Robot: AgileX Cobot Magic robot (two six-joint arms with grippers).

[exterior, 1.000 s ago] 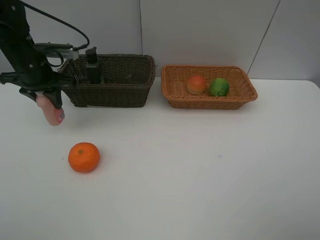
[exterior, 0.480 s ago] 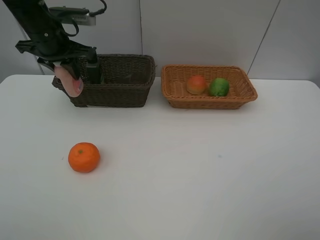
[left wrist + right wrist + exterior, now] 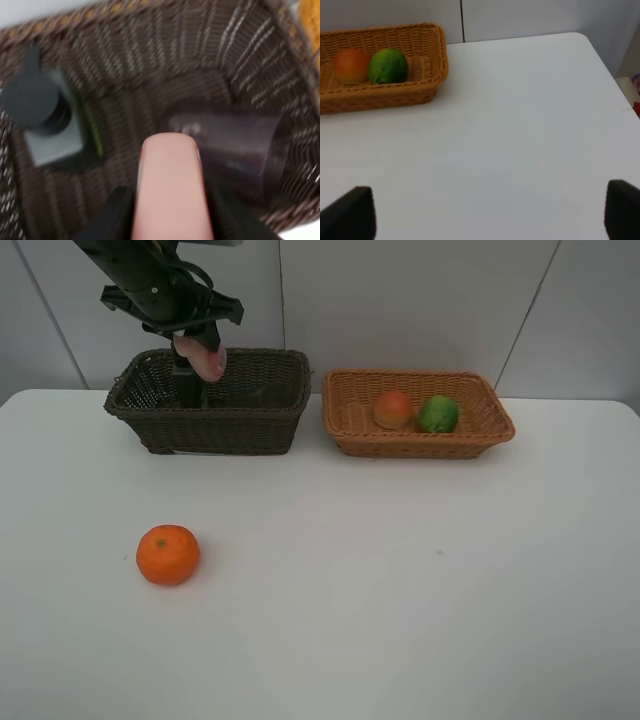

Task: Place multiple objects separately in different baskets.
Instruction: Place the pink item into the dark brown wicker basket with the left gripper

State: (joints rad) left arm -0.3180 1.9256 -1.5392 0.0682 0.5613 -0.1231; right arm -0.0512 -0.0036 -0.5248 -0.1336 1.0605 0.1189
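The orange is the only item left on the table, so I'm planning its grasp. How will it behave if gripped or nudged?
The orange looks round and sits alone on the flat white table, so a nudge would probably roll it. Its matte peel likely offers fair grip, and it seems firm, not fragile.

left gripper [image 3: 198, 340] hangs raised with jaws clamped in a grip, right gripper [image 3: 485, 212] spread wide.
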